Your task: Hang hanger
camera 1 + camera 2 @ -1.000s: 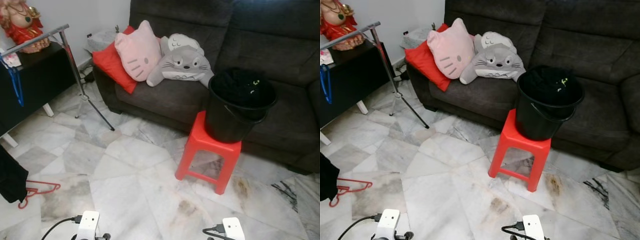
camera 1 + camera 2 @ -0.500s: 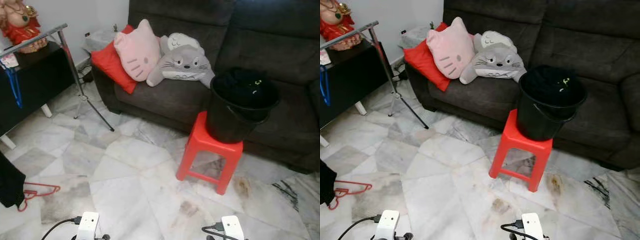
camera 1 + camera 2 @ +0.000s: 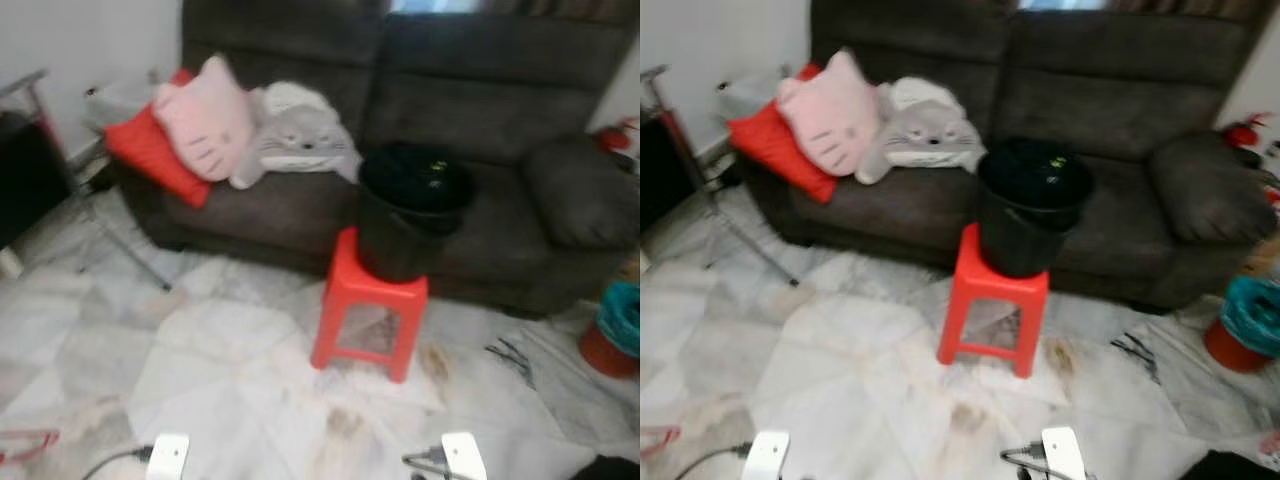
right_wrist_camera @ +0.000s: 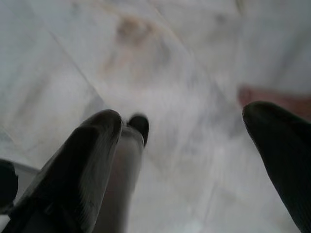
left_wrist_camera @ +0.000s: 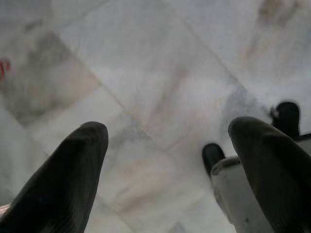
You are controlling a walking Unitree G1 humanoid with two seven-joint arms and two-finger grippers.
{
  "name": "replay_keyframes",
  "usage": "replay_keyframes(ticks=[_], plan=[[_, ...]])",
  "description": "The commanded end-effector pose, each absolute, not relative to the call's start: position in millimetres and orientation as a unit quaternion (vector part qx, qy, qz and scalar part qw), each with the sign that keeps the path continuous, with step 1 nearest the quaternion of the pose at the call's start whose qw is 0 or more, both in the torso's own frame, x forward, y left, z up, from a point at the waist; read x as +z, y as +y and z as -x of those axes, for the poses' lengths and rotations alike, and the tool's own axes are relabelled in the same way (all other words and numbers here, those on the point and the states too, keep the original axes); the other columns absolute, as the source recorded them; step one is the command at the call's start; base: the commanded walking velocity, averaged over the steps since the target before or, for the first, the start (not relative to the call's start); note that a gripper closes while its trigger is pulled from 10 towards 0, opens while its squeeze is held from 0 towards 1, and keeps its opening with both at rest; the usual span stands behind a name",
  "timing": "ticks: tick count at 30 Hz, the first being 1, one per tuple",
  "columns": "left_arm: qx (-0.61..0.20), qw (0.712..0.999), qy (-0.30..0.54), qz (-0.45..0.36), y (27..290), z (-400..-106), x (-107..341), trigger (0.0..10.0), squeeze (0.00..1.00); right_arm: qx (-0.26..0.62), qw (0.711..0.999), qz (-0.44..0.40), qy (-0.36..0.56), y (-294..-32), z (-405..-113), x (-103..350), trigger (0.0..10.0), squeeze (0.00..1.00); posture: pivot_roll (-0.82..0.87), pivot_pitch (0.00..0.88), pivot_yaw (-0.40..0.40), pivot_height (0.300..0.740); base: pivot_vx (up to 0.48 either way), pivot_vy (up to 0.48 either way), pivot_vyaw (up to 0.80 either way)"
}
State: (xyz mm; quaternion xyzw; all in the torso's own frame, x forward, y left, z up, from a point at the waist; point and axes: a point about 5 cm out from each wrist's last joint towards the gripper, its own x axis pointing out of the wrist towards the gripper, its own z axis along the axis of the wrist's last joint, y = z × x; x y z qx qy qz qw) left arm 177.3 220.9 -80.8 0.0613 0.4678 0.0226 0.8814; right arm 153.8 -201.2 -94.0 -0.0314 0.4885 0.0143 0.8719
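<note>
- A blurred living room with a pale marble floor [image 3: 230,350] and a dark grey sofa [image 3: 480,110].
- A red hanger [image 3: 20,445] lies on the floor at the robot's far left.
- A black bucket [image 3: 410,215] sits on a red stool [image 3: 370,310] before the sofa.
- Left gripper [image 5: 170,160] and right gripper [image 4: 184,150] hang over the floor, fingers spread, holding nothing.

A dark grey sofa [image 3: 480,110] stands against a white wall [image 3: 70,40] on a pale marble floor [image 3: 230,350].
</note>
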Motion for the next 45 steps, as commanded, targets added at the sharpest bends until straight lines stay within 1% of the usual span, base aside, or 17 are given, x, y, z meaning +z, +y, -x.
replay_keyframes(ticks=[1,5,10,20,28,45], plan=[[0.02,0.88,0.47,-0.062,219.6,-176.2,-81.7,10.0,0.0,0.012,0.872,0.032,0.488,-201.9,-153.9,-93.9,10.0,0.0,-0.1,0.0,0.006,0.74,0.0,0.0,-0.77],[0.022,0.88,0.472,-0.054,219.5,-175.0,-82.2,10.0,0.0,0.013,0.873,0.029,0.487,-200.2,-154.4,-93.9,10.0,0.0,-0.1,0.0,0.008,0.74,0.0,0.0,-0.6],[0.023,0.881,0.471,-0.048,218.6,-174.6,-82.5,10.0,0.0,0.009,0.878,0.02,0.478,-195.9,-158.9,-92.6,10.0,0.0,-0.1,0.0,0.008,0.74,0.0,0.0,0.0],[0.021,0.878,0.476,-0.046,217.6,-173.5,-83.5,10.0,0.0,0.009,0.878,0.026,0.477,-194.9,-161.2,-92.0,10.0,0.0,-0.12,0.0,0.011,0.74,0.0,0.0,0.0],[0.025,0.877,0.477,-0.044,218.5,-172.1,-83.9,10.0,0.0,0.025,0.868,0.052,0.494,-199.3,-153.1,-94.8,10.0,0.0,-0.11,0.0,0.006,0.74,0.0,0.0,0.0],[0.022,0.875,0.481,-0.041,217.6,-169.3,-85.4,10.0,0.0,0.021,0.872,0.04,0.487,-192.0,-155.0,-95.0,10.0,0.0,-0.11,0.0,0.006,0.74,0.299,0.0,0.0]])
